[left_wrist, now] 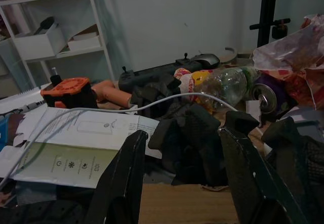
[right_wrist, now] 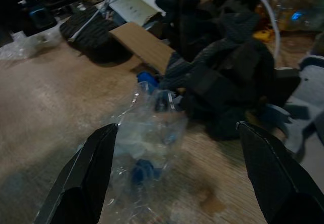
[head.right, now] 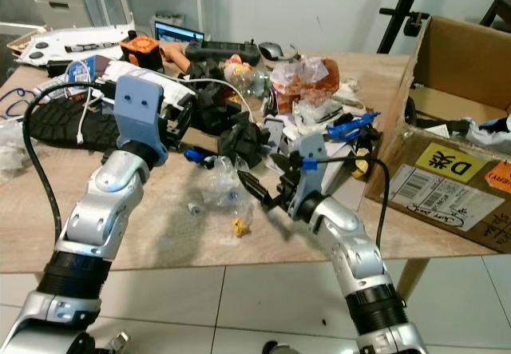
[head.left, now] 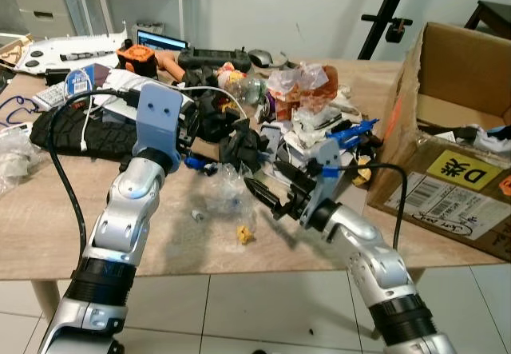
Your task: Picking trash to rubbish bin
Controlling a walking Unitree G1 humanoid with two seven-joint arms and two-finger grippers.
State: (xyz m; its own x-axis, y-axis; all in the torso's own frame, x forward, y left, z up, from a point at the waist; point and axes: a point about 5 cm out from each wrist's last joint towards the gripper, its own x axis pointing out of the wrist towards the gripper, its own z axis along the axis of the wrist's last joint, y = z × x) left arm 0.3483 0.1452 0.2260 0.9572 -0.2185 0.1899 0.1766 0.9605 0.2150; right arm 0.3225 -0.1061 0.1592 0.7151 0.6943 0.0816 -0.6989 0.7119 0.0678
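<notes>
A crumpled clear plastic bag (head.left: 222, 190) with blue bits inside lies on the wooden table (head.left: 48, 210), and a small yellow scrap (head.left: 243, 232) sits just in front of it. My right gripper (head.left: 267, 196) hovers low over the table right beside the bag, open and holding nothing. In the right wrist view the bag (right_wrist: 147, 143) lies between and just beyond the spread fingers (right_wrist: 86, 178). My left gripper (left_wrist: 182, 135) is raised over the clutter behind the bag, open and empty, facing a lump of black cloth (left_wrist: 190, 143).
A large open cardboard box (head.left: 455, 146) stands at the table's right end. A heap of wrappers, black cloth (head.left: 243, 142), a plastic bottle (left_wrist: 223, 85), a can (left_wrist: 266, 97), cables and papers covers the back of the table. The front left is bare wood.
</notes>
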